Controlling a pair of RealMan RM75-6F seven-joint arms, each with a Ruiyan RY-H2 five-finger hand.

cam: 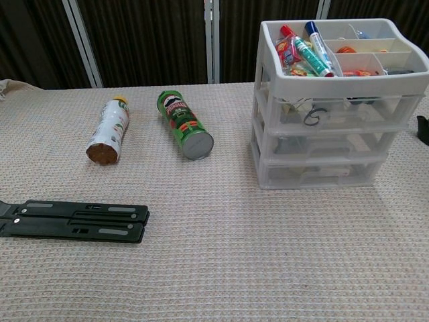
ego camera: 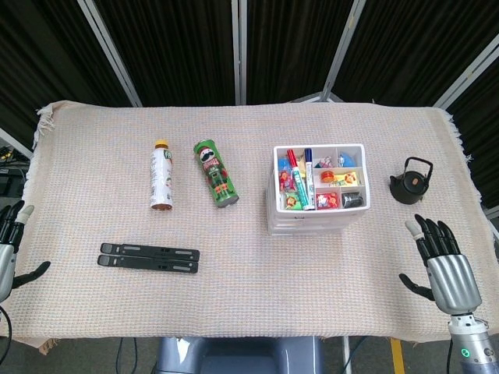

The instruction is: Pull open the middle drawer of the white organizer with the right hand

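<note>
Nearest, at the table's front right corner: right hand (ego camera: 444, 269), fingers spread, holding nothing, well apart from the organizer. At the front left edge: left hand (ego camera: 9, 253), only partly in frame, fingers apart, nothing held. Farther in, left of centre: flat black folding stand (ego camera: 149, 258). Right of centre: white organizer (cam: 335, 100), its middle drawer (cam: 330, 143) closed, top tray full of markers and small items. Beside it to the right: black teapot (ego camera: 411, 180). To its left, lying down: green chip can (ego camera: 216, 172) and bottle (ego camera: 161, 174).
</note>
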